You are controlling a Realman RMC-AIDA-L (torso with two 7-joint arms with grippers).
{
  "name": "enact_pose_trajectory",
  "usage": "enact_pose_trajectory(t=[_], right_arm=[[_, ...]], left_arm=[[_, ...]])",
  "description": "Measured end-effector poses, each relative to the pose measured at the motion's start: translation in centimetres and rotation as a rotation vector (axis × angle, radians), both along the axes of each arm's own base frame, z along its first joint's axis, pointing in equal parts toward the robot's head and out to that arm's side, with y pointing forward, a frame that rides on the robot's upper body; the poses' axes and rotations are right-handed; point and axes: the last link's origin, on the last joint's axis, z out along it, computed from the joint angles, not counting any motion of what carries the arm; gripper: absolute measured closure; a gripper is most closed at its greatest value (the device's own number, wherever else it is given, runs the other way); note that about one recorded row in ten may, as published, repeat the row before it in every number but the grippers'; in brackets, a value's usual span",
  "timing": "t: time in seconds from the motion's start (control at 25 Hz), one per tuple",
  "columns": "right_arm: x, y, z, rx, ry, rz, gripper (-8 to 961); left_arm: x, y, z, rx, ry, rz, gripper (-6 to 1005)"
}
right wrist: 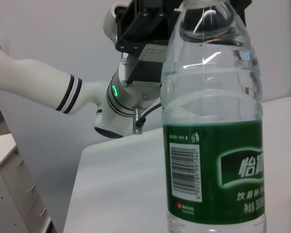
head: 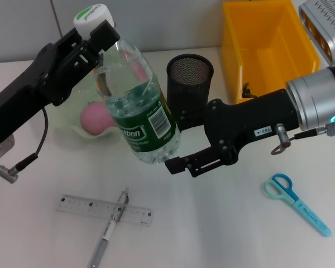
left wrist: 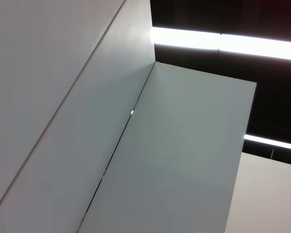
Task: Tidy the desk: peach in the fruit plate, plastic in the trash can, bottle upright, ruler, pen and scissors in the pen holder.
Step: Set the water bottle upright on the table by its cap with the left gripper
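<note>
Bottle hides most of the fruit plate.

Probably a lab or office: a plain white desk, bare wall panels (strip lights overhead).

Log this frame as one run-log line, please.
left gripper: shut on water bottle neck | right gripper: open at base | ruler, pen, scissors: on desk
</note>
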Motion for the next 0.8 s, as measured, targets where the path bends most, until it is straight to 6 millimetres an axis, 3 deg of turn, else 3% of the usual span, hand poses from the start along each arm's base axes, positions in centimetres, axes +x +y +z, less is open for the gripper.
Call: enact_pose_trajectory(t=[0.52,0.8], right_arm=[[1.4,-0.5,0.2,0.017,-0.003,-0.039,171],[2.5,-0.8,0.0,0.051,0.002,-0.056,169]], left_arm=[[-0.6,-0.1,0.2,0.018,0.012,0.017,550],[-2.1,-0.2,0.6,0.091,0.073,0.051,549]])
